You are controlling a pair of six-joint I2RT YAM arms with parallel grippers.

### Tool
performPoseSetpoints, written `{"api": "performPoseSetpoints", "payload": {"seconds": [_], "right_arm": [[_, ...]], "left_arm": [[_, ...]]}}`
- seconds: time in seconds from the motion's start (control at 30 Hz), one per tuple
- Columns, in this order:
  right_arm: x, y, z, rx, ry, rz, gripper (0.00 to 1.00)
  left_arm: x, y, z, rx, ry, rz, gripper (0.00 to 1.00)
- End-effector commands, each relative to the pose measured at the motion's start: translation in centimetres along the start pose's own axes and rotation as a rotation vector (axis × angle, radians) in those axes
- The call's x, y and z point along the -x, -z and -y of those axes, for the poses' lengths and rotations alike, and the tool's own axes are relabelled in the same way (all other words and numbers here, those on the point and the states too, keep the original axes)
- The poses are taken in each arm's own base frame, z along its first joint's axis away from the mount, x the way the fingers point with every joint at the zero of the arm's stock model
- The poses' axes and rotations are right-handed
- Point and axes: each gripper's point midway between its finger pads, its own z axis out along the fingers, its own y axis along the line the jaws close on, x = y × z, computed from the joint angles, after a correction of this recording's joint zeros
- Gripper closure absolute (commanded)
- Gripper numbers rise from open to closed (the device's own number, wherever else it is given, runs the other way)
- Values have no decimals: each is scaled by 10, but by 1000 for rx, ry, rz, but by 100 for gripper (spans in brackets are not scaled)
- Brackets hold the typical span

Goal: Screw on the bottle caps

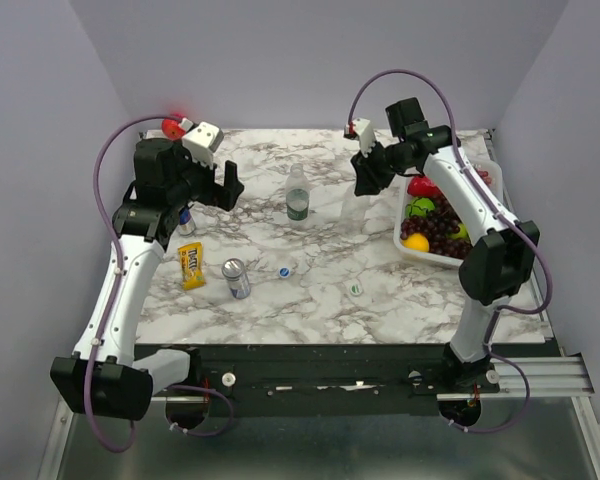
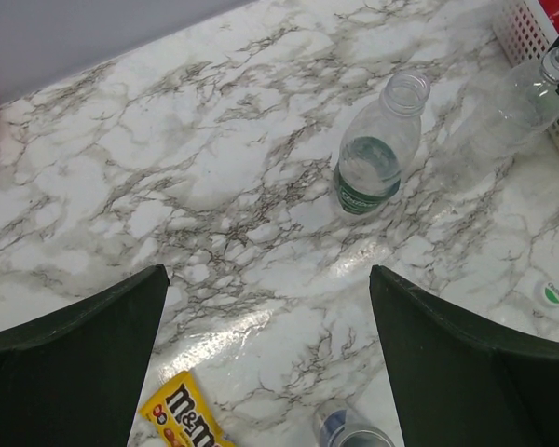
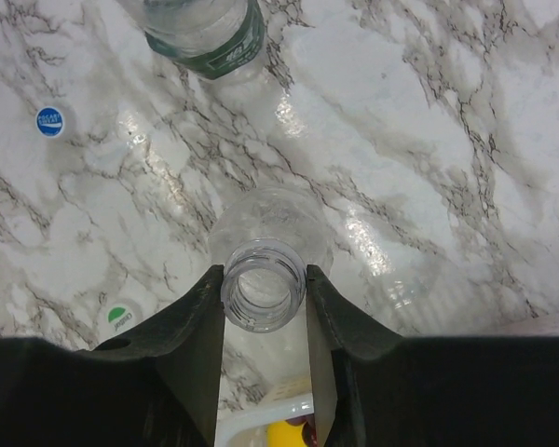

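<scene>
step in hand: securing a bottle so it can be capped; as I judge it, an early stage, since neither of the 2 caps is on a bottle yet
right fingers (image 3: 191,326): pinching the open neck of the plain bottle (image 3: 270,223), 1 finger on each side of the rim
plain bottle: at the right of the worktop (image 1: 260,160), just left of the fruit tray (image 1: 410,248); it looks tilted, but whether its base rests on the worktop I cannot tell
left fingers (image 2: 84,354): spread wide, holding nothing, over the left side above the candy packet (image 1: 191,264)
green-label bottle (image 1: 297,195): upright and uncapped, mid-worktop, apart from both arms
blue-marked cap (image 1: 285,270): flat on the worktop, near of centre, just right of the can (image 1: 236,278)
green-marked cap (image 1: 355,289): flat, right of the blue one and a little nearer
next move: probably the left fingers must reach right to the held bottle and take it by its body, freeing the right fingers to fetch a cap
</scene>
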Motion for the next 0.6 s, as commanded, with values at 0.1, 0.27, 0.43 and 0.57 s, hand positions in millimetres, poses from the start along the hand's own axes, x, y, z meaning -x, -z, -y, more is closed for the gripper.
{"api": "performPoseSetpoints", "payload": {"seconds": [0.1,0.27,0.43,0.57], "right_arm": [[33,81,-64,117,99,103,87],[48,125,-109,218,143,191,87],[55,158,-149,309,172,262,87],[57,167,-170,333,207,288,87]], "left_arm": [[-20,-2,106,-367,-209,-14,1],[-35,-6,180,-551,-291,-25,1],[-31,-17,210,-567,-297,19,1],[-39,-34,221,-562,-279,59,1]]}}
